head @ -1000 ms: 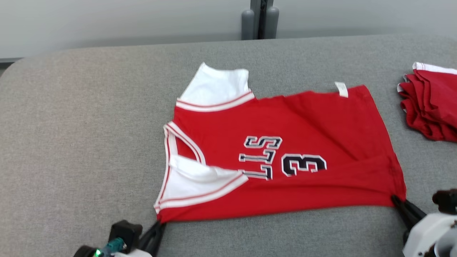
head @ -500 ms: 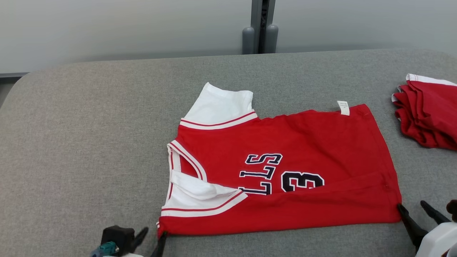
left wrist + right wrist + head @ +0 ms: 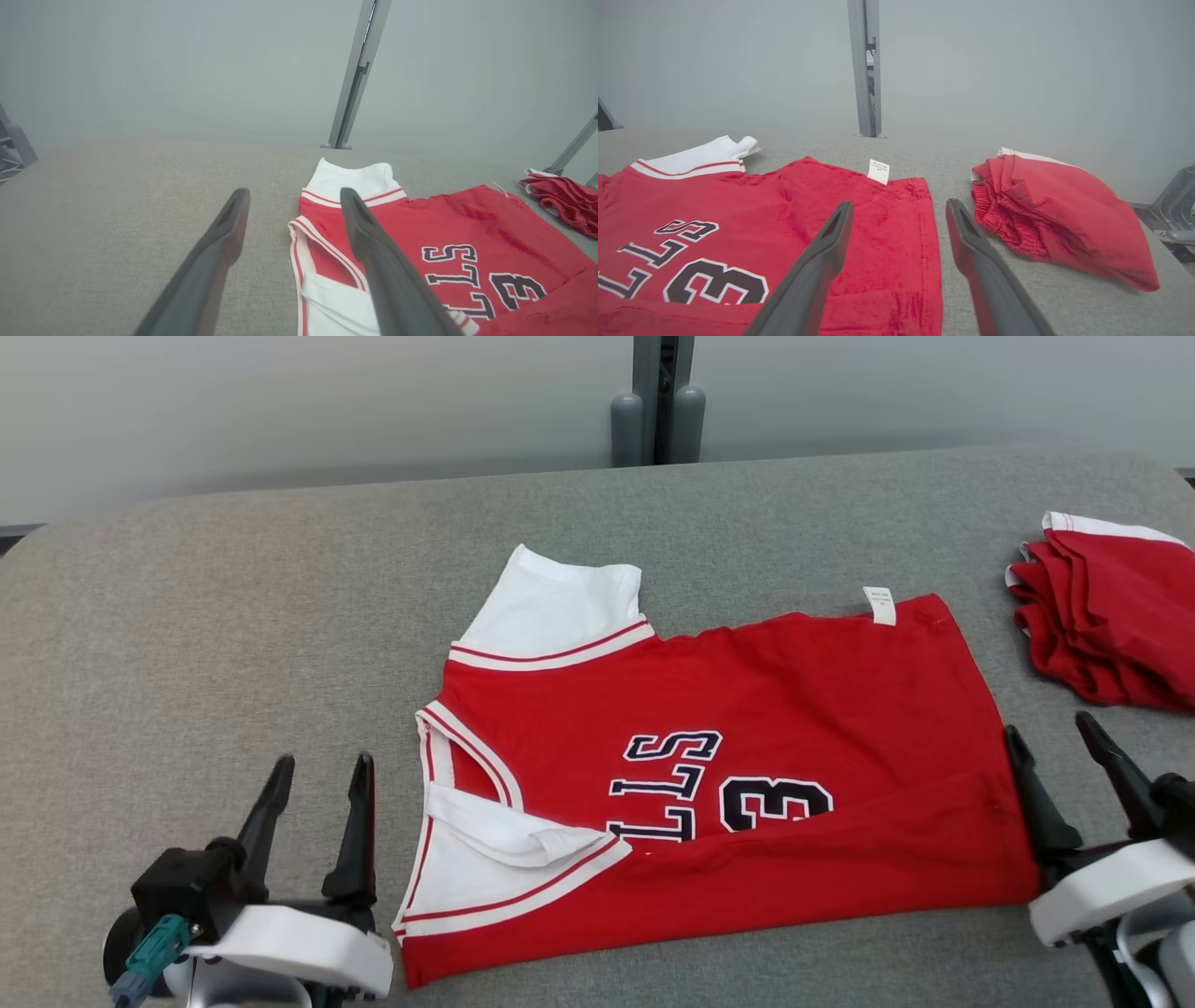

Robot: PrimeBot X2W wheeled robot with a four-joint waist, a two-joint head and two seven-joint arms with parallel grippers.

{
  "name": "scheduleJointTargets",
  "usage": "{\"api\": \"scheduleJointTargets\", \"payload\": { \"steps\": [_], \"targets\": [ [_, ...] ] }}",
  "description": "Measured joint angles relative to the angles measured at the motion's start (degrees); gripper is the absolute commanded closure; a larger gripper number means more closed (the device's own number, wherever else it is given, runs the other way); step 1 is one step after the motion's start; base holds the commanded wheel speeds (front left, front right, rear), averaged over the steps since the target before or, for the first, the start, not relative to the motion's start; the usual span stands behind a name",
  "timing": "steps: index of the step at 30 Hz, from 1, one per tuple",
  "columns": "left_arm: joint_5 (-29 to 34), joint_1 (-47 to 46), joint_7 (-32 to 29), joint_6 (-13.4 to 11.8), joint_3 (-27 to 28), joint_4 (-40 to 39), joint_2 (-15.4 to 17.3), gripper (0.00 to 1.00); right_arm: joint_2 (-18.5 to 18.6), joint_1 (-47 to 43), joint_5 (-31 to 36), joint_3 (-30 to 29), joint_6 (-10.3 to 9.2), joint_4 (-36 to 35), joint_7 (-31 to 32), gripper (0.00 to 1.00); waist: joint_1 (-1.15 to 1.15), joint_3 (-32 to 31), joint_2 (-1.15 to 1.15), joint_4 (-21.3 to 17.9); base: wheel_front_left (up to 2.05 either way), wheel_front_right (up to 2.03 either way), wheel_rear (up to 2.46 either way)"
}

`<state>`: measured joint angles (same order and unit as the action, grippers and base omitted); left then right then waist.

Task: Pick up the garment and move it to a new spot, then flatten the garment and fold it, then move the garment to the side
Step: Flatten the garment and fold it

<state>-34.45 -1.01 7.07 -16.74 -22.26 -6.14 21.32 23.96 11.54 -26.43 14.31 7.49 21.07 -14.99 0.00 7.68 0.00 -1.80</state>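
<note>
Head view, garment: the red jersey [image 3: 747, 709] lies spread on the grey table [image 3: 233, 616], white sleeves at the left, hem at the right, its near edge folded over the lettering.
Head view, left gripper: the left gripper [image 3: 324, 761] is near left, just beside the near sleeve, jaws wide apart and empty.
Head view, right gripper: the right gripper [image 3: 1047, 725] is near right at the hem, jaws wide apart, holding nothing.
Head view, far right: a red pile [image 3: 1111, 616] lies apart from the jersey.
Left wrist view, fingers: the dark fingers [image 3: 224, 252] are spread, the left one over bare table and the right one over the jersey.
Right wrist view, fingers: spread, the left one over the hem, the right one over table between jersey and pile.
Right wrist view, far edge: a white tag [image 3: 878, 171].
</note>
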Motion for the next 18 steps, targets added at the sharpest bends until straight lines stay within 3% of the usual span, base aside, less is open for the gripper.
{"api": "scheduleJointTargets", "payload": {
  "steps": [7,12,18],
  "targets": [
    [3.02,-4.86,7.00,0.63,0.79,3.56,-4.15,0.00,-7.46,-1.78,6.73,-3.52,0.00,-9.16,0.00,0.00,0.00,1.36,0.00,-1.13,0.00,0.00,0.00],
    [8.87,-5.57,7.87,0.81,5.54,2.29,-7.59,0.00,-11.88,-3.89,9.64,-6.98,0.00,-15.71,0.00,0.00,0.00,2.21,0.00,-1.86,0.00,0.00,0.00],
    [13.33,-4.90,7.92,6.12,7.98,5.52,-12.73,0.00,-14.13,-5.99,10.93,-7.08,0.00,-16.94,0.00,0.00,0.00,3.76,0.00,-2.48,0.00,0.00,0.00]
  ]
}}
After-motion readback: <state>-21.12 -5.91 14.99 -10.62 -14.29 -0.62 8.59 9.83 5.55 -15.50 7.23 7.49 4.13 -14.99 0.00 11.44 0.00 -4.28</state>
